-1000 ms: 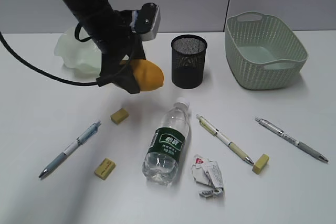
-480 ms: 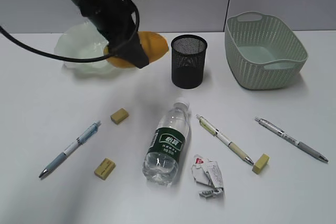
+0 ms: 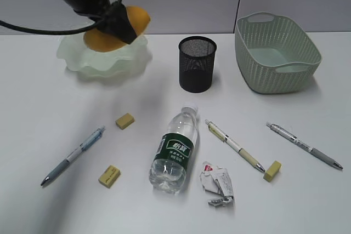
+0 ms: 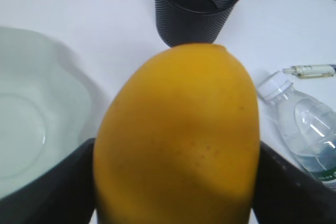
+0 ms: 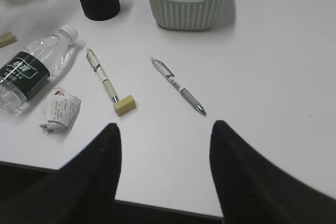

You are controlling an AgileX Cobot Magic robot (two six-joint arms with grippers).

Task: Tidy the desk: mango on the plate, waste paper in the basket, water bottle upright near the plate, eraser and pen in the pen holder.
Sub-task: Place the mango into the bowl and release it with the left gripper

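My left gripper (image 3: 118,23) is shut on the yellow-orange mango (image 3: 137,19) (image 4: 178,140) and holds it above the pale green ruffled plate (image 3: 104,61) (image 4: 31,129). The clear water bottle (image 3: 174,149) lies on its side mid-desk. The crumpled waste paper (image 3: 218,183) (image 5: 59,109) lies beside it. The black mesh pen holder (image 3: 197,63) and the sage-green basket (image 3: 276,53) stand at the back. Three pens (image 3: 74,154) (image 3: 234,144) (image 3: 304,145) and three erasers (image 3: 125,120) (image 3: 109,176) (image 3: 272,170) lie scattered. My right gripper (image 5: 165,140) is open and empty above the desk's front edge.
The white desk (image 3: 44,113) meets a grey wall behind. In the right wrist view the desk's front edge (image 5: 157,203) runs just below the fingers.
My left gripper has lifted the mango up and back to the left, from in front of the plate to above it. Nothing else moved.
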